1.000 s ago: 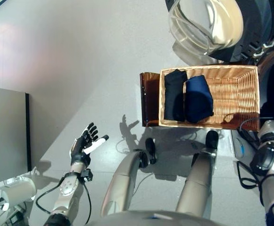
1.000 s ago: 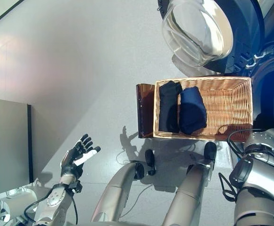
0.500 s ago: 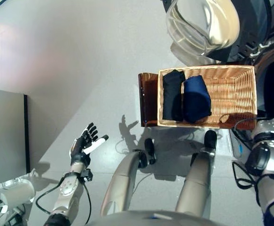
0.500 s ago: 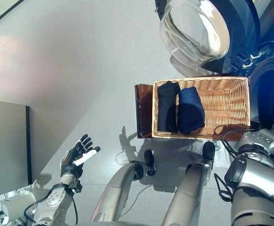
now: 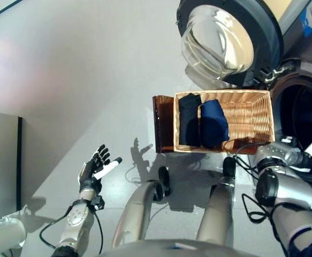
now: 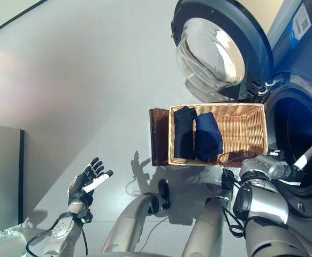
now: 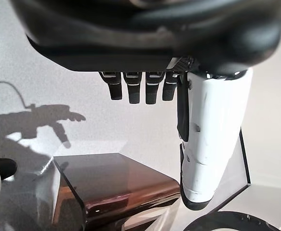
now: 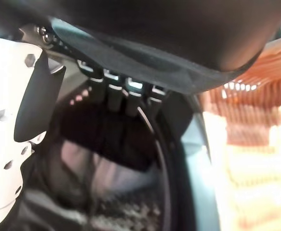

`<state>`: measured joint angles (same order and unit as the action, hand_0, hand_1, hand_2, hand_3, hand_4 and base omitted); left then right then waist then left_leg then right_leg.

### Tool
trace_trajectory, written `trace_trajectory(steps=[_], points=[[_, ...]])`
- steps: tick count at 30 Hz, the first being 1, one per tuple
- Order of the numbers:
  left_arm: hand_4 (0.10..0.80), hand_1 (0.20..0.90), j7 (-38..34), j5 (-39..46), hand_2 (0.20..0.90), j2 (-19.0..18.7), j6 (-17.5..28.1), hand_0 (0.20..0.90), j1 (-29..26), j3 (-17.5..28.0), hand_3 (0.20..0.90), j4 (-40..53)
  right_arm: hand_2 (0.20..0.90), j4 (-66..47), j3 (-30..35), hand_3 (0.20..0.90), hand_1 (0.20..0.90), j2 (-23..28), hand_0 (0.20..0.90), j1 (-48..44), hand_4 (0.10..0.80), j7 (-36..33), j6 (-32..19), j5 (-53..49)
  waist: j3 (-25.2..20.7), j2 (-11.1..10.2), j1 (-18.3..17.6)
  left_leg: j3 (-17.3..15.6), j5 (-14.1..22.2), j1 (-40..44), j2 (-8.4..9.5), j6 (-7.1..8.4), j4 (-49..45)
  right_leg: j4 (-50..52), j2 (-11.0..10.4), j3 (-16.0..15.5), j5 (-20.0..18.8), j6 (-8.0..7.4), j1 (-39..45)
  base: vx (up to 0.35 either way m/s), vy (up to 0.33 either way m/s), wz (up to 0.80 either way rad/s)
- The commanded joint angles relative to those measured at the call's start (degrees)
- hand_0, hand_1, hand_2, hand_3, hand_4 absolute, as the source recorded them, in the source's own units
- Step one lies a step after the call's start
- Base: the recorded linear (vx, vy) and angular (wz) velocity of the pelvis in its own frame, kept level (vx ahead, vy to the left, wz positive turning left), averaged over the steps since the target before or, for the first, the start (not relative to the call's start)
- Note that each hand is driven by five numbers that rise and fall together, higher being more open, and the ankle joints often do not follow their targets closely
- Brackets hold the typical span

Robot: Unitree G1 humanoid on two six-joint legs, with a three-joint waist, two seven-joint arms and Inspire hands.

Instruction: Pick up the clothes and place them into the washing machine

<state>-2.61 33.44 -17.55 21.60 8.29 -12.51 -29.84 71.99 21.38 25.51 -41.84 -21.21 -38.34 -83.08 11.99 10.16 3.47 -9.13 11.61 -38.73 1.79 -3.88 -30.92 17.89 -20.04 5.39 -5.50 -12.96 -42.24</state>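
Wicker basket [image 5: 249,120] sits on the floor [image 5: 81,80] just in front of the washing machine [image 6: 292,64], resting on a brown stand [image 5: 162,124] that shows at its left end. Two folded garments lie side by side in the basket's left half: a black garment [image 5: 188,119] at the far left, a navy garment [image 5: 213,123] touching it on the right. Right half of the basket is bare wicker.

Washing machine door [image 5: 220,43] is swung open, its glass bowl over the floor beyond the basket. Drum opening [image 6: 300,139] is dark, to the right of the basket.

Right hand [image 6: 307,157] reaches into the drum opening, white-covered thumb visible; in its own wrist view the fingers [image 8: 115,89] hang relaxed and uncurled, holding nothing, with dark cloth [image 8: 116,139] lying inside the drum past them.

Left hand [image 5: 95,168] is held low at the near left over bare floor, well apart from the basket, fingers spread straight, empty.

A grey cabinet [image 5: 0,155] stands at the left edge.
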Motion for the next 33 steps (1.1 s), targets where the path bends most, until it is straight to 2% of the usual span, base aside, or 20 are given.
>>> trace_trajectory(steps=[1,10,13,16,17,18,21,28,33], points=[[0.800,0.900,-1.47,0.19,0.900,-1.89,4.29,0.900,0.94,3.72,0.900,0.72,0.900,-3.36,-3.85,0.900,0.900,0.72,0.900,2.80,0.800,2.37,-0.74,5.74,-0.61,-2.37,0.45,5.65,-7.44,4.62,-2.38,4.92,13.05,3.57,0.91,-3.19,2.65,4.80,5.22,0.050,-0.058,-0.08],[0.800,0.900,-0.81,0.02,0.900,0.23,4.34,0.900,0.02,4.80,0.900,-2.83,0.900,-0.40,-7.49,0.900,0.900,-3.66,0.900,9.20,0.800,5.38,4.99,9.16,-1.35,-5.68,0.34,7.01,-11.89,12.85,-3.98,6.59,22.12,-6.09,1.24,-7.11,-0.25,4.02,14.76,0.059,-0.069,-0.01],[0.800,0.900,-0.68,0.03,0.900,0.44,4.42,0.900,0.02,4.99,0.900,-3.41,0.900,-0.26,-9.49,0.900,0.900,-4.39,0.900,10.58,0.800,6.07,6.13,11.46,-1.12,-6.24,0.19,7.23,-11.99,14.36,-4.35,6.93,22.89,-7.13,1.41,-7.94,-0.05,3.99,16.74,0.029,-0.050,-0.03],[0.800,0.900,-0.88,-0.91,0.900,0.58,4.49,0.900,0.05,5.52,0.900,-4.10,0.900,-0.32,-14.41,0.900,0.900,-4.50,0.900,12.28,0.800,4.18,8.75,20.91,-0.91,-7.09,0.05,7.41,-12.73,15.39,-4.90,7.26,23.37,-8.56,1.75,-8.65,-0.61,4.13,18.25,0.028,-0.062,0.02],[0.800,0.900,-0.92,-1.70,0.900,0.58,4.58,0.900,0.07,5.56,0.900,-4.71,0.900,-0.02,-17.95,0.900,0.900,-4.65,0.900,13.08,0.800,3.30,10.69,27.38,-0.91,-7.49,0.25,7.66,-12.86,15.78,-5.10,7.41,23.47,-8.89,2.07,-8.86,-0.70,4.17,18.78,0.025,-0.045,0.09],[0.800,0.900,-0.95,-1.74,0.900,0.63,4.60,0.900,0.09,5.61,0.900,-4.73,0.900,-0.18,-17.98,0.900,0.900,-4.72,0.900,13.10,0.800,3.02,10.75,27.64,-0.94,-7.47,0.18,7.67,-12.93,15.80,-5.11,7.42,23.55,-9.00,2.08,-8.90,-0.78,4.17,18.83,0.043,-0.045,0.07],[0.800,0.900,-1.01,-3.69,0.900,0.73,4.83,0.900,0.29,6.09,0.900,-4.18,0.900,-0.33,-27.96,0.900,0.900,-4.39,0.900,13.01,0.800,-0.02,15.73,46.00,-0.55,-8.01,0.78,8.13,-13.34,16.37,-5.45,7.61,23.76,-9.45,2.39,-9.58,-0.84,4.25,19.94,0.004,-0.040,0.04],[0.800,0.900,-0.81,-4.88,0.900,0.37,4.77,0.900,0.93,6.98,0.900,-3.13,0.900,-0.80,-34.47,0.900,0.900,-5.17,0.900,11.70,0.800,-0.48,18.80,55.51,-0.17,-8.08,1.43,8.58,-13.64,16.04,-5.22,7.54,23.45,-8.84,2.42,-9.68,-0.91,4.35,19.38,-0.005,-0.017,0.05],[0.800,0.900,-1.67,-6.30,0.900,0.68,4.79,0.900,0.26,7.11,0.900,-3.26,0.900,2.77,-40.95,0.900,0.900,-6.22,0.900,8.37,0.800,-4.30,23.17,69.93,0.31,-7.29,2.23,8.81,-13.18,14.83,-4.88,7.37,22.18,-7.53,2.41,-9.40,-0.47,4.46,18.14,-0.010,0.008,0.04]])
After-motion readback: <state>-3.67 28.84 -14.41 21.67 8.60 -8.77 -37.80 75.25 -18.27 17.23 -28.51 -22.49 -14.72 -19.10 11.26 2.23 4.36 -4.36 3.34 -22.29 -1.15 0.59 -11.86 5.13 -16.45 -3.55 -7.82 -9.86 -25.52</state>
